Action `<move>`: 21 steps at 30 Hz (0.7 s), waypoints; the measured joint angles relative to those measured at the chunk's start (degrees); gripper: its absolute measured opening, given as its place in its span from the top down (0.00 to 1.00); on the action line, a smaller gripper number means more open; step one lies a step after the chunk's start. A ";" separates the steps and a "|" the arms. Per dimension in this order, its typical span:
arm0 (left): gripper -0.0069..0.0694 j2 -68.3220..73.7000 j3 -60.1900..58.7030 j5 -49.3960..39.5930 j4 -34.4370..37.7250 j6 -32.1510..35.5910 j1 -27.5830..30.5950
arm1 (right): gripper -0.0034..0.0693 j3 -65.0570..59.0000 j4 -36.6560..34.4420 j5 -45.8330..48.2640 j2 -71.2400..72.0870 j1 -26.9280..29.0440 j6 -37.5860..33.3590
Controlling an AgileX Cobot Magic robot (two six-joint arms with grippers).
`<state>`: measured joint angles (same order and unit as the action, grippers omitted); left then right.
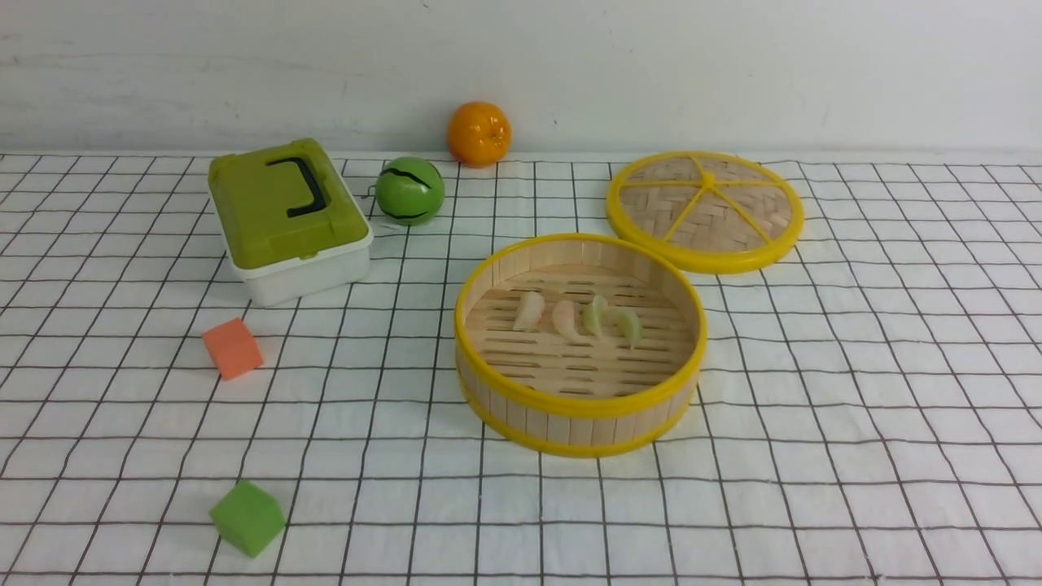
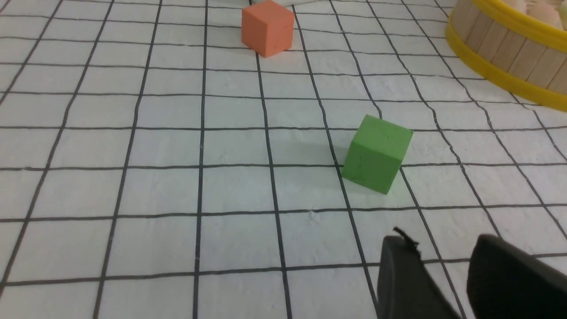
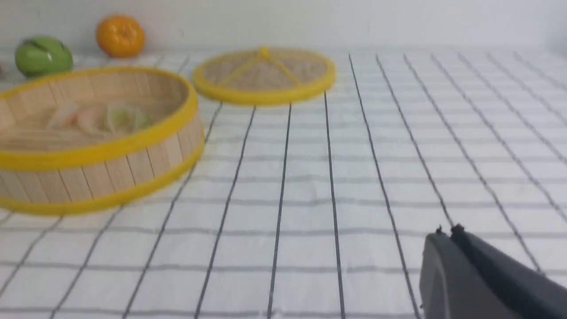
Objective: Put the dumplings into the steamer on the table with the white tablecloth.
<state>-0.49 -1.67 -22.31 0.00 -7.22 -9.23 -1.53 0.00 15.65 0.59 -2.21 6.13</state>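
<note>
The round bamboo steamer stands upright mid-table on the white tablecloth. Several small dumplings lie in a row on its slatted floor, pale pink ones on the left and pale green ones on the right. They also show blurred in the right wrist view, dumplings inside the steamer. My left gripper is open and empty above the cloth, near the green cube. My right gripper is shut with nothing in it, off to the right of the steamer. Neither arm shows in the front view.
The steamer's flat woven lid lies behind the steamer on the right. A green-lidded box, a green ball and an orange sit at the back left. An orange cube and the green cube lie front left.
</note>
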 joint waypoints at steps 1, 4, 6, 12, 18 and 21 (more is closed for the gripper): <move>0.62 0.00 0.00 0.00 0.00 0.00 0.00 | 0.96 0.00 0.00 2.85 0.00 0.07 -0.14; 0.62 0.00 0.00 0.00 0.00 0.00 0.00 | 0.96 0.16 -0.53 5.16 0.00 0.18 -0.15; 0.62 0.00 0.00 0.00 0.00 0.00 0.00 | 0.96 0.29 -0.81 5.66 0.00 0.18 -0.15; 0.61 0.00 0.00 0.00 0.00 0.00 0.00 | 0.95 0.40 -0.92 6.15 0.00 0.29 -0.15; 0.60 0.00 0.00 0.00 0.00 0.00 0.00 | 0.95 0.40 -0.96 6.21 0.00 0.29 -0.15; 0.60 0.00 0.00 0.00 0.00 0.00 0.00 | 0.95 0.40 -1.06 6.24 0.00 0.29 -0.15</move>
<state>-0.49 -1.67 -22.31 0.00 -7.22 -9.23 -1.12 -1.06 21.89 0.59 -1.92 5.98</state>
